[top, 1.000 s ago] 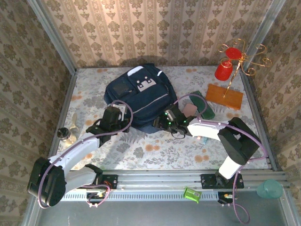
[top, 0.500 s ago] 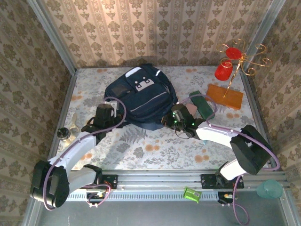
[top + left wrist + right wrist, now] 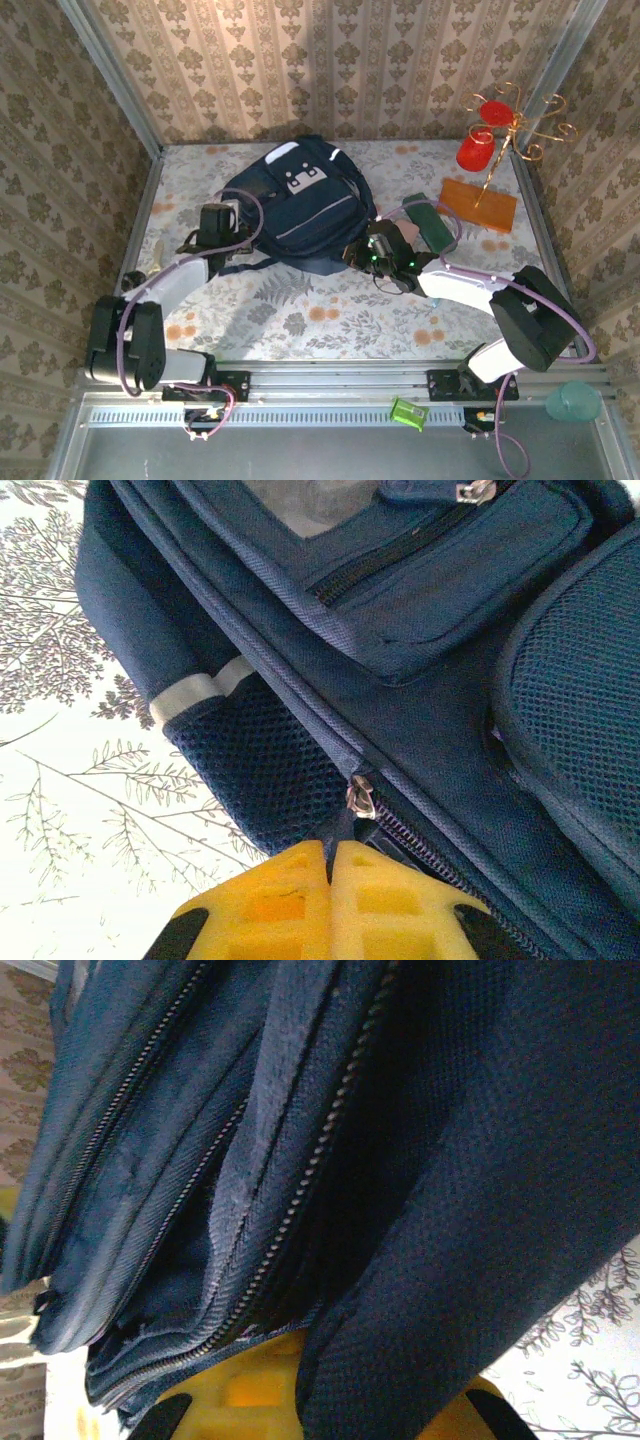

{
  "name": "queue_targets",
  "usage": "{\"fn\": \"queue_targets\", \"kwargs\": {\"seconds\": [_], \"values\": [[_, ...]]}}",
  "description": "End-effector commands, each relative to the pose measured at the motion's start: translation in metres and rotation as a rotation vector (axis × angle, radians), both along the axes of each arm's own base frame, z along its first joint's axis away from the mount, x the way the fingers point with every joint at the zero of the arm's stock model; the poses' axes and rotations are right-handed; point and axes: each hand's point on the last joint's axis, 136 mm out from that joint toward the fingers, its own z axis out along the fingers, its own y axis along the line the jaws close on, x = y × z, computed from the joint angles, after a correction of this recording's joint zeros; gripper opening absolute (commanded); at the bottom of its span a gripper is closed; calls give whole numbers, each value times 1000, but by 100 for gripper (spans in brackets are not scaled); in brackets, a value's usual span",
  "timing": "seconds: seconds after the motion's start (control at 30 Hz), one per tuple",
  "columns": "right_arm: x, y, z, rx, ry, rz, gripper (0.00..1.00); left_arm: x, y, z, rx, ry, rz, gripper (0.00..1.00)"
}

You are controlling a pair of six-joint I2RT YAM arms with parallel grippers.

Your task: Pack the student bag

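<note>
Student bag (image 3: 300, 200): large dark navy fabric backpack with white studded patches, lying flat towards the back of the floral-patterned surface (image 3: 330, 320).
Writing: the marks on the patches are too small to read.
Compartments: zips line its edge; contents cannot be told.
Left pincer (image 3: 330, 852): yellow fingers clenched together on the small metal zip pull (image 3: 357, 798), beside the navy mesh side pocket (image 3: 270, 770).
Right pincer (image 3: 335, 1385): clenched on a fold of the bag's navy cloth at its near right edge.
</note>
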Motion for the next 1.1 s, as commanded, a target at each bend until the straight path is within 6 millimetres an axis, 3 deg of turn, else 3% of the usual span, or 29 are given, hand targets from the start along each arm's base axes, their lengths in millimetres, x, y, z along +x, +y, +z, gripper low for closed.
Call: {"fn": "queue_targets", "kwargs": {"seconds": [0.0,0.07,0.1,0.2,0.3,0.4,0.5,0.63,0.77,0.93,1.07], "values": [[8,-6,14,12,-69,-13,0,31,33,7,82,-49,124,0],[7,-4,12,13,-69,-3,0,36,33,8,81,-49,122,0],[6,-3,11,13,-67,2,0,36,30,12,64,-53,114,7],[4,2,3,3,-54,17,0,24,8,31,-20,-74,45,41],[1,7,-11,-11,-32,33,0,-1,-20,57,-36,-168,-43,55],[-2,17,-22,-12,-14,63,0,-22,-63,79,0,-302,-220,80],[-4,22,-28,-12,-5,75,0,-38,-120,84,45,-366,-492,83],[-4,21,-28,-15,-9,70,0,-41,-160,62,205,-348,-713,86],[-4,20,-26,-16,-16,69,0,-34,-179,43,239,-282,-815,86],[-4,20,-29,-14,-12,69,0,-10,-188,16,314,-202,-808,85],[-6,20,-32,-12,-5,73,0,17,-179,3,397,-156,-711,70]]}}
